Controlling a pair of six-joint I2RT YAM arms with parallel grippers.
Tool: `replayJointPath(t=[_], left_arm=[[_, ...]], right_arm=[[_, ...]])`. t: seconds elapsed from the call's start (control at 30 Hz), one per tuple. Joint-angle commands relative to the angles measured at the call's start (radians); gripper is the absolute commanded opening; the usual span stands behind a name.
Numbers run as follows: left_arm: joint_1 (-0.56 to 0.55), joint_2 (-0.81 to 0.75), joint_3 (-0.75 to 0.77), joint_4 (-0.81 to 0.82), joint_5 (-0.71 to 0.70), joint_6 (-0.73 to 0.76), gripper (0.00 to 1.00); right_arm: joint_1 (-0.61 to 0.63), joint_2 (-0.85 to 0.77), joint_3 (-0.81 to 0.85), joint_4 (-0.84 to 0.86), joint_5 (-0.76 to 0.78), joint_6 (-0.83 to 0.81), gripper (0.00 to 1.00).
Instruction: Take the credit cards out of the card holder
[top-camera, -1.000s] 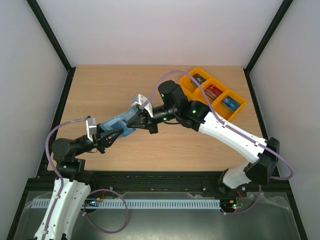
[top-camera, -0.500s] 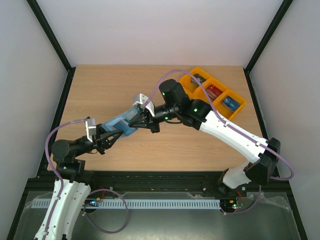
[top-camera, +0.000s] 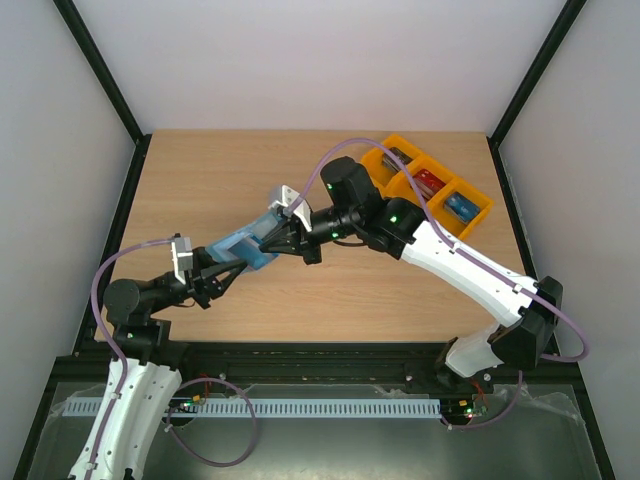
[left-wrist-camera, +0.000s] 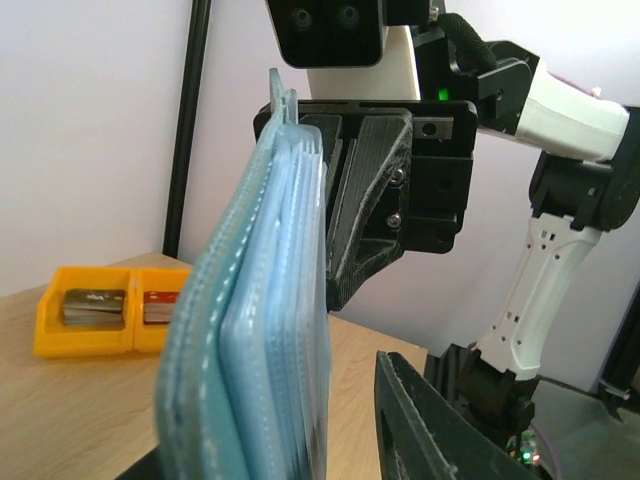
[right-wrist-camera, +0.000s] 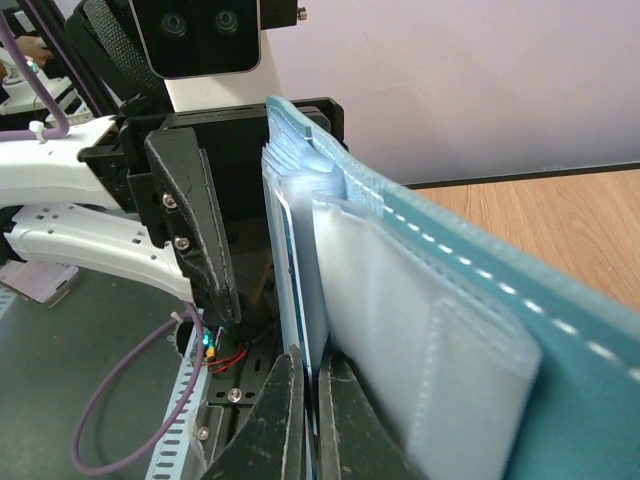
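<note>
The teal-blue card holder (top-camera: 245, 247) is held off the table between both grippers. In the left wrist view the card holder (left-wrist-camera: 250, 350) stands edge-on between my left gripper's jaws. A gap shows between it and the visible finger (left-wrist-camera: 430, 420); the other finger is hidden behind it. My left gripper (top-camera: 222, 270) is at its near end. My right gripper (top-camera: 276, 236) is at its far end. In the right wrist view its fingertips (right-wrist-camera: 300, 400) are pinched on a thin blue-edged credit card (right-wrist-camera: 296, 300) that stands in the light blue pockets (right-wrist-camera: 420, 340).
An orange three-compartment tray (top-camera: 478, 224) sits at the far right of the table, with a dark card, a red card (top-camera: 428, 182) and a blue card in it. It also shows in the left wrist view (left-wrist-camera: 50, 320). Black frame posts stand at the table corners.
My right gripper and the far end of the card holder have shifted slightly up and away from the left gripper. The left arm has barely moved.
</note>
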Motion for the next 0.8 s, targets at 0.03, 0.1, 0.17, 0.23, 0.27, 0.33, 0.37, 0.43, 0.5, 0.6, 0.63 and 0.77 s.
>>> replayJointPath(t=[0.03, 0.1, 0.17, 0.23, 0.27, 0.33, 0.37, 0.43, 0.5, 0.6, 0.63, 0.77], left_arm=[[-0.008, -0.005, -0.004, 0.018, 0.013, 0.017, 0.34], [-0.009, -0.006, 0.003, 0.009, 0.016, 0.018, 0.33], [-0.008, -0.005, 0.009, -0.003, 0.021, 0.024, 0.29], [-0.009, -0.003, 0.012, -0.012, 0.025, 0.034, 0.26], [-0.009, -0.003, 0.013, -0.014, 0.024, 0.038, 0.26], [-0.009, -0.003, 0.014, -0.018, 0.024, 0.038, 0.25], [-0.009, -0.003, 0.014, -0.019, 0.026, 0.038, 0.25], [-0.009, -0.004, 0.014, -0.024, 0.030, 0.041, 0.28], [-0.009, -0.003, 0.014, -0.024, 0.033, 0.039, 0.35], [-0.010, -0.003, 0.015, -0.026, 0.036, 0.041, 0.39], [-0.010, -0.003, 0.017, -0.027, 0.041, 0.042, 0.39], [-0.015, -0.003, 0.014, -0.045, 0.051, 0.057, 0.34]], right_arm=[[-0.014, -0.035, 0.035, 0.010, 0.016, 0.006, 0.02], [-0.015, -0.032, 0.039, 0.012, 0.011, 0.011, 0.02], [-0.014, -0.035, 0.037, 0.015, 0.003, 0.011, 0.02], [-0.014, -0.041, 0.035, 0.013, 0.002, 0.008, 0.02], [-0.014, -0.042, 0.036, 0.011, 0.003, 0.005, 0.02], [-0.016, -0.046, 0.034, 0.008, 0.004, 0.001, 0.02], [-0.017, -0.046, 0.034, 0.011, 0.002, 0.002, 0.02], [-0.017, -0.044, 0.036, 0.016, -0.007, 0.010, 0.02], [-0.017, -0.042, 0.036, 0.018, -0.007, 0.013, 0.02], [-0.019, -0.047, 0.036, 0.021, -0.005, 0.014, 0.02], [-0.019, -0.048, 0.036, 0.022, -0.008, 0.017, 0.02], [-0.019, -0.051, 0.037, 0.031, -0.014, 0.026, 0.02]])
